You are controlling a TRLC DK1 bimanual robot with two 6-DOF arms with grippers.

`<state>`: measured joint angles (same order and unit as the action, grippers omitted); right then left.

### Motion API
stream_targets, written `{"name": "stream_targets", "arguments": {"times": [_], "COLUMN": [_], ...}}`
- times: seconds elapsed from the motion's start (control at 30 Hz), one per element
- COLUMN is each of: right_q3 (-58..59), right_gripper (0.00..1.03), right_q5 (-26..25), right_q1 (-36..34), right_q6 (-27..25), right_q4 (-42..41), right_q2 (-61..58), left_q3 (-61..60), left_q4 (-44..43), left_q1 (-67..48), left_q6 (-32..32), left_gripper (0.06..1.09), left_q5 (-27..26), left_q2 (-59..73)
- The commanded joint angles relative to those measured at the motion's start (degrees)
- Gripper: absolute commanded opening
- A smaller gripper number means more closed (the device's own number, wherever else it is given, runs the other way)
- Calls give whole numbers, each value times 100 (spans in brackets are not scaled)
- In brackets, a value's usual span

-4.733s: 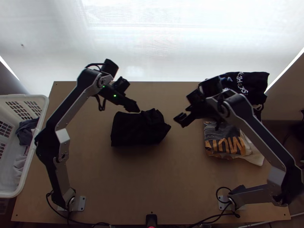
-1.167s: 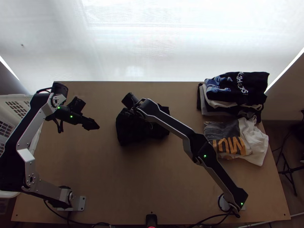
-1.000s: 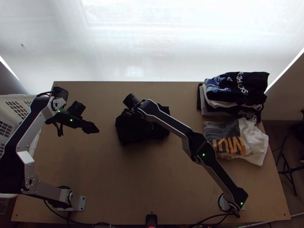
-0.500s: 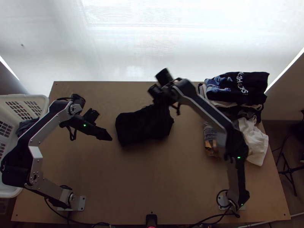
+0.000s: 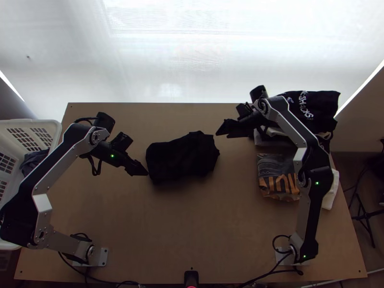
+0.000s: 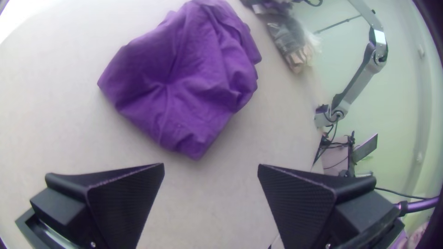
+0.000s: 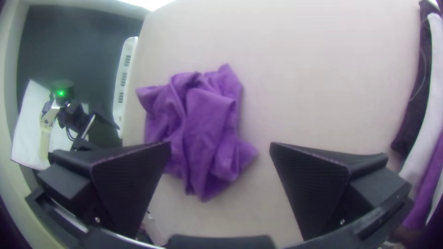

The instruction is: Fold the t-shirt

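T-shirt [image 5: 182, 156] lies mid-way across the table [image 5: 192, 225] as 1 compact, rumpled bundle, without neat edges. The left gripper [image 6: 211, 165] and right gripper [image 7: 220, 144] are open and empty, 1 on each side; spreading, folding and smoothing seem left to do.
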<state>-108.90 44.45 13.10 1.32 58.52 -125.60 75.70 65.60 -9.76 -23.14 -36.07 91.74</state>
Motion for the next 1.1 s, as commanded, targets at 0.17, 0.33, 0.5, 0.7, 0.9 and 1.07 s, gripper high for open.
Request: {"name": "stream_targets", "arguments": {"times": [0.17, 0.33, 0.5, 0.7, 0.9, 1.07], "right_q3": [440, 343, 141, -219, -623, -571], "right_gripper": [99, 99, 99, 99, 99, 1], "right_q5": [548, 583, 583, 583, 477, -191], "right_q1": [-80, 122, 447, 1063, 1783, 2030], "right_q6": [-273, -282, -273, -220, -106, -88], "right_q4": [-7, -7, -7, -7, -7, -298], "right_q2": [-676, -764, -914, -1072, -1212, -1028], "left_q3": [252, 270, 287, 243, 217, 235], "left_q4": [40, 14, -21, -13, -4, -4], "left_q1": [-184, -237, -237, -228, -175, -132], "left_q6": [151, 266, 380, 433, 433, 433], "left_gripper": [104, 104, 104, 104, 104, 104], "left_q5": [303, 303, 303, 320, 391, 461], "left_q2": [-34, -34, -51, -183, -271, -315]}}
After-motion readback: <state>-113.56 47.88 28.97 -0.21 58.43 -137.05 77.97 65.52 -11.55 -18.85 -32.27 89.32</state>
